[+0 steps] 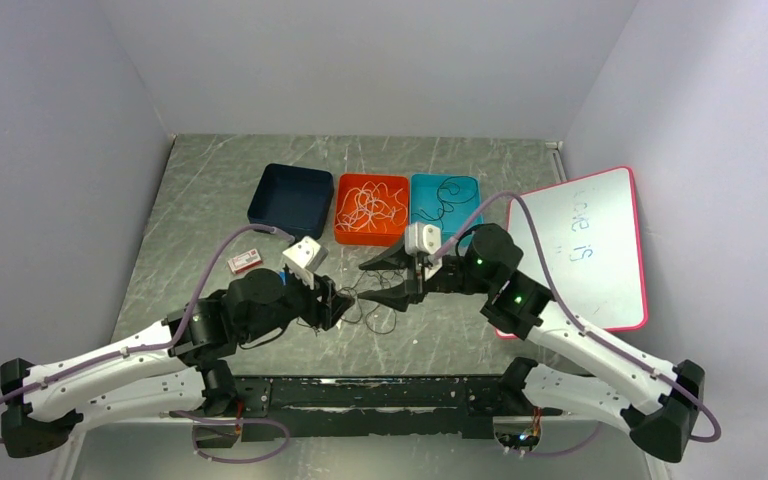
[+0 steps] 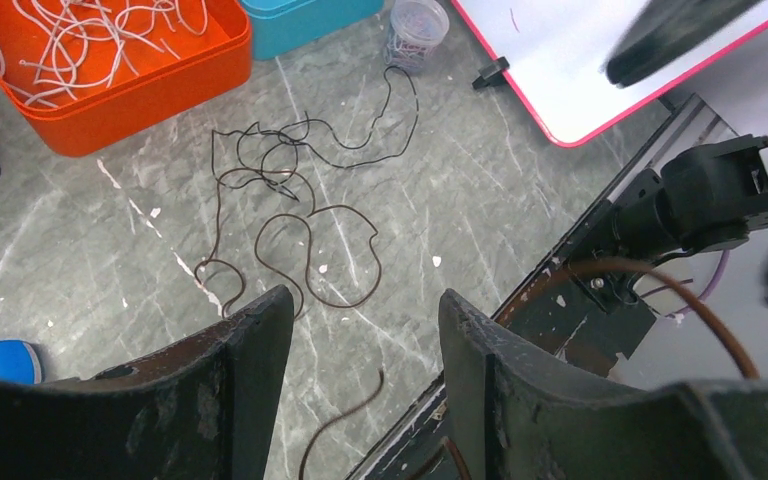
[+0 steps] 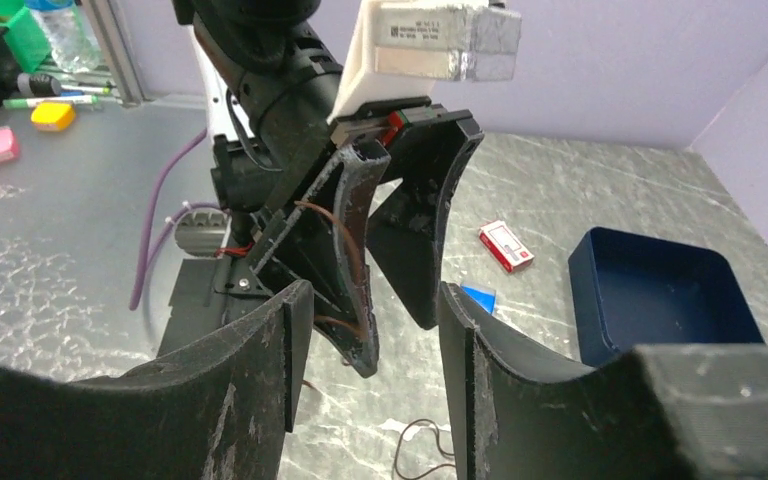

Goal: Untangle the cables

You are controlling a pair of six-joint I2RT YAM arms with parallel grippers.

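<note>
A tangle of thin dark cables [image 1: 372, 312] lies on the grey table between the two arms; in the left wrist view it [image 2: 295, 225] spreads just beyond the fingers. My left gripper [image 1: 345, 300] is open over the near edge of the tangle, with one loose cable end [image 2: 345, 412] on the table between its jaws [image 2: 365, 300]. A brown cable [image 3: 348, 255] runs along one left finger. My right gripper [image 1: 376, 283] is open and empty, facing the left gripper [image 3: 396, 340] closely, above the table [image 3: 372, 295]. White cables [image 1: 368, 205] fill the orange tray.
At the back stand a navy tray [image 1: 290, 197], an orange tray [image 1: 343, 232] and a teal tray [image 1: 465, 185] with a dark cable. A pink-rimmed whiteboard [image 1: 585, 245] lies at the right. A small red box [image 1: 245, 262] and a small clear cup [image 2: 417, 25] lie nearby.
</note>
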